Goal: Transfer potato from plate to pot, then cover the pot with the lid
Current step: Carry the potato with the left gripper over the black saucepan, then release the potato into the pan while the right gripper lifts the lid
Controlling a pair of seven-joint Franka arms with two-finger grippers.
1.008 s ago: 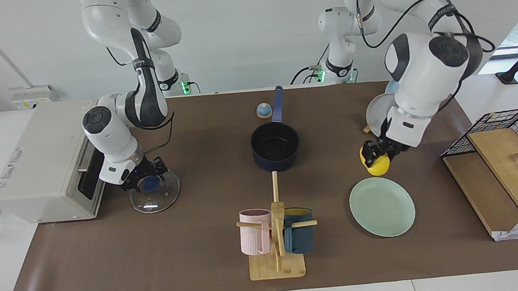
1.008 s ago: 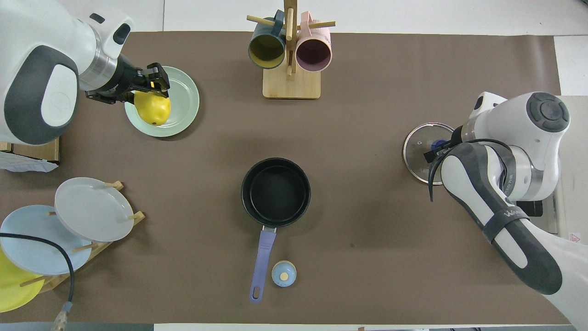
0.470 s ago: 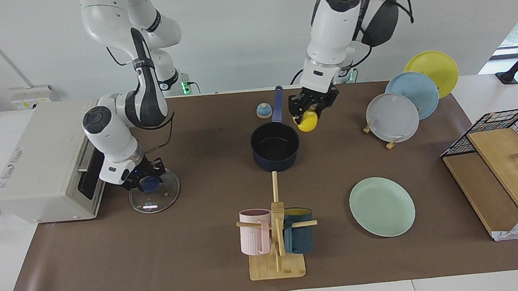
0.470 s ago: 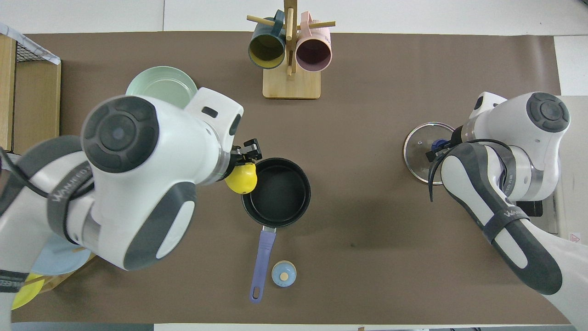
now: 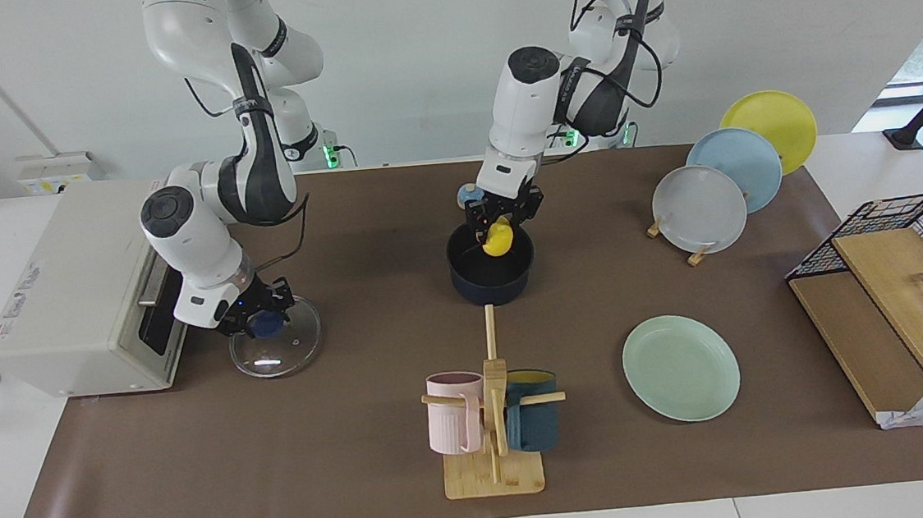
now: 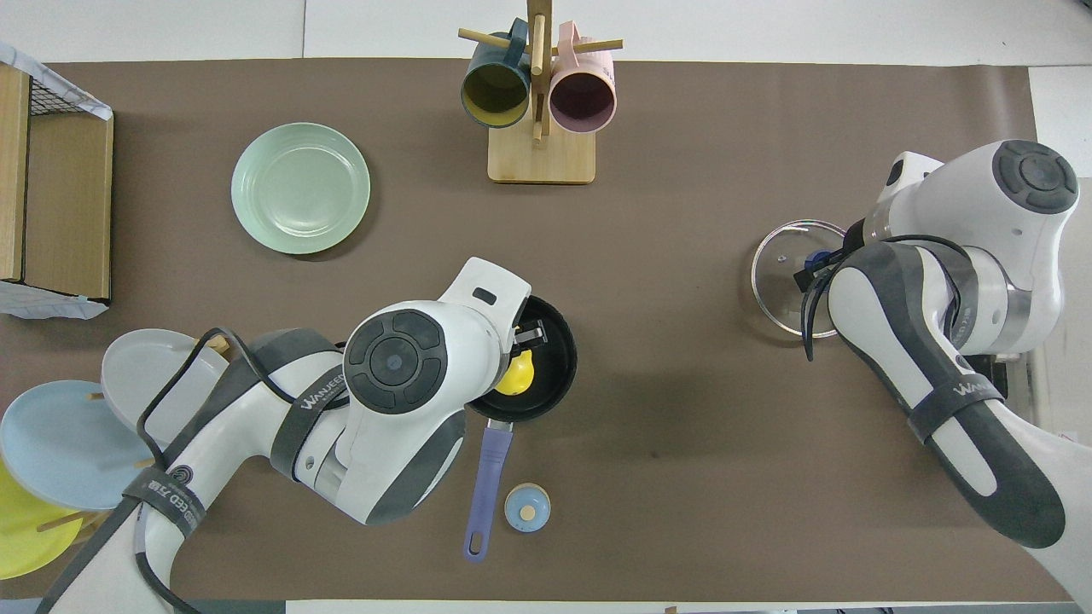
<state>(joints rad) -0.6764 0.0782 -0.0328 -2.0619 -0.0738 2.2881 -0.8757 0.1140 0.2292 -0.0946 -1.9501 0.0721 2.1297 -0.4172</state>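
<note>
Left claw (image 5: 500, 221) pinches the potato (image 5: 498, 240) – frame centre in the facing view, hanging over the open pot (image 5: 491, 266), potato just at rim height. In the overhead view the potato (image 6: 515, 376) shows inside the pot's (image 6: 559, 341) outline, mostly under the arm. Right claw (image 5: 256, 319), centre-left of the facing view, is pressed together on the blue knob of the lid (image 5: 287, 347), which is being lifted off the counter (image 5: 362, 464) just beside a white oven (image 5: 68, 282). The plate (image 5: 681, 367) sits bare at lower right. Mug stand (image 5: 491, 421) at lower centre – plate rack (image 5: 720, 189) upper right.
</note>
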